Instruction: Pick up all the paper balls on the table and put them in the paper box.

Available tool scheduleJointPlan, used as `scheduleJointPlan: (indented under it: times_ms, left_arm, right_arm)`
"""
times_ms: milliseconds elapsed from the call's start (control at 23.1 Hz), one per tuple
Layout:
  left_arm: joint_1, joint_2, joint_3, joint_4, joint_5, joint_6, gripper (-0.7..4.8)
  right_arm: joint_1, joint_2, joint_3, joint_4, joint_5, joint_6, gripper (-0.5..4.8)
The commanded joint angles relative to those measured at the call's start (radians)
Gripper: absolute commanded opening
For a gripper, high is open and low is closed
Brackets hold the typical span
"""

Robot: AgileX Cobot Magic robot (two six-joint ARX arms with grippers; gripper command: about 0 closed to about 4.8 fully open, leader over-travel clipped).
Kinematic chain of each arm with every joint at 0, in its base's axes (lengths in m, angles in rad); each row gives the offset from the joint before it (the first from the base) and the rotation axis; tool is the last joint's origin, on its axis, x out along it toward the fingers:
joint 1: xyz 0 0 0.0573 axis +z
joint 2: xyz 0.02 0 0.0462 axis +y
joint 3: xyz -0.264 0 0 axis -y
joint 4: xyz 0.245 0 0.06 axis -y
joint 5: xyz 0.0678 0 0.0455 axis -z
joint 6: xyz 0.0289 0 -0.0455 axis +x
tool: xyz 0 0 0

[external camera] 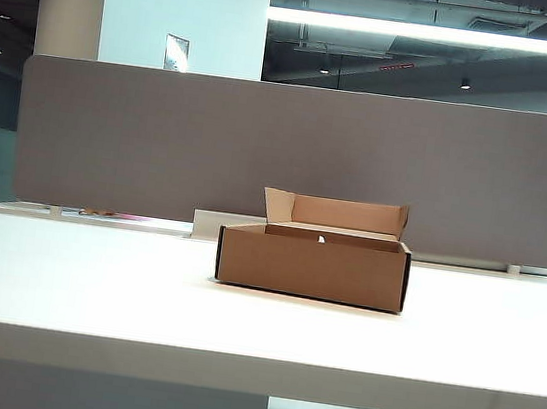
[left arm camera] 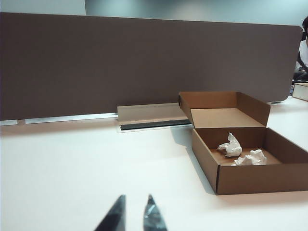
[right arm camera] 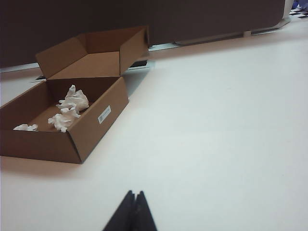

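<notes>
All three paper balls [right arm camera: 67, 111] lie inside the paper box [right arm camera: 91, 126]. My left pincer [left arm camera: 136, 214], slightly parted and empty, and my right pincer [right arm camera: 133, 211], clenched, hang beside the box above the tabletop [right arm camera: 216, 125], so the task seems finished.

- The paper box [external camera: 312, 264]: low brown cardboard box with dark corner edges, its lid flaps standing upright at the rear, resting open at the middle of the table [external camera: 91, 291].
- The paper balls [right arm camera: 73, 100]: three crumpled white wads, all lying inside the box on its floor.
- The table: wide, white, flat-topped.
</notes>
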Motion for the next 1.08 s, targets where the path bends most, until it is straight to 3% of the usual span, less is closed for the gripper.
scheduleJointPlan:
  times_ms: [43,173,260,347,1083]
  left_arm:
    - [0.000,0.002,0.003,0.000,0.000,0.000,0.48]
    - [0.000,0.002,0.003,0.000,-0.029,0.000,0.48]
    - [-0.001,0.002,0.003,-0.003,-0.134,0.000,0.48]
    - [-0.001,0.002,0.003,-0.007,-0.174,0.000,0.48]
    - [-0.002,0.002,0.003,-0.037,-0.179,0.000,0.50]
  right_arm:
    - [0.000,-0.002,-0.006,0.010,0.002,-0.001,-0.01]
    - [0.000,-0.002,-0.006,0.010,0.002,-0.001,-0.01]
    - [0.000,-0.002,-0.006,0.010,0.002,-0.001,-0.01]
    - [0.000,-0.002,-0.006,0.010,0.002,-0.001,-0.01]
    - [0.000,-0.002,-0.006,0.010,0.002,-0.001,-0.01]
